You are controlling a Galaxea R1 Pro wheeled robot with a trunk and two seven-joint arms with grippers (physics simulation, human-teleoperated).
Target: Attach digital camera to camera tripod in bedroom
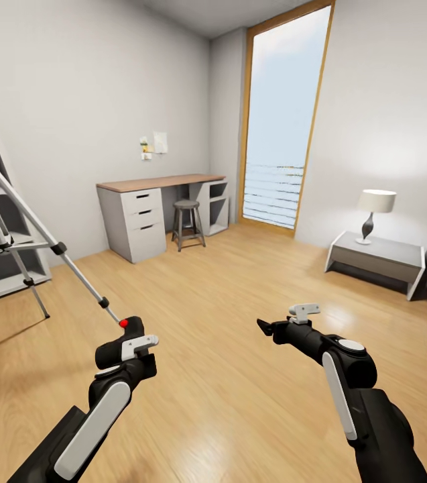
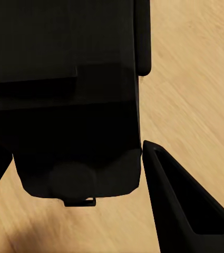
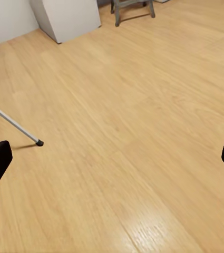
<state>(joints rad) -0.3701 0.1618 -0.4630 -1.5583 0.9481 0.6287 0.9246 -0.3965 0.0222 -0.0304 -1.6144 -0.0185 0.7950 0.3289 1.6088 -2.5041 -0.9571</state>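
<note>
Camera (image 2: 69, 105) sits clamped in the left gripper (image 1: 127, 342) jaws, so pickup's done. Right gripper (image 1: 267, 329) jaws wide open, empty. Tripod (image 1: 12, 221) stands front-left by the shelves; mounting not yet done.

Black arms (image 1: 374, 416), white panels (rounded).

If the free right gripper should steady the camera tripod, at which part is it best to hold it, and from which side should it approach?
Probably the camera tripod is best held on its near leg, at the silver tube above the black joint. That tube is thin, straight and slants down toward the robot, so the open right gripper could likely close across it, coming from the robot's right.
</note>
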